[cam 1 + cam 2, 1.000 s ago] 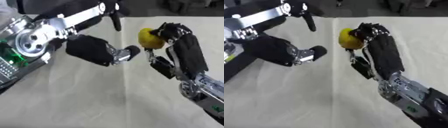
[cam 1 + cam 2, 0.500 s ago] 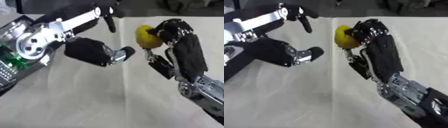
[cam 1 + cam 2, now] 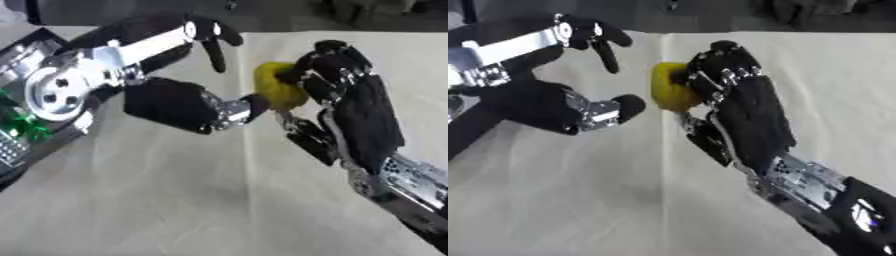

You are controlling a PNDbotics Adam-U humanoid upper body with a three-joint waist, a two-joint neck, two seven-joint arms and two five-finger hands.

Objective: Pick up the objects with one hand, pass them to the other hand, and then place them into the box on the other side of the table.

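No text, label, brand, number or sign can be read in either view.

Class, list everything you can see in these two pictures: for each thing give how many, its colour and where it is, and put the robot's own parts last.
Yellow object: one, yellow, above the table near the middle, held in the right hand.
Table: one, covered in pale beige cloth, filling most of both views.
Dark shapes at the far edge: number unclear, dark, beyond the table's top edge; too indistinct to name.
Left hand: one, black with silver joints, coming in from the left, fingers reaching toward the yellow object, a fingertip at its side; contact unclear.
Right hand: one, black, coming in from the lower right, fingers curled round the yellow object.
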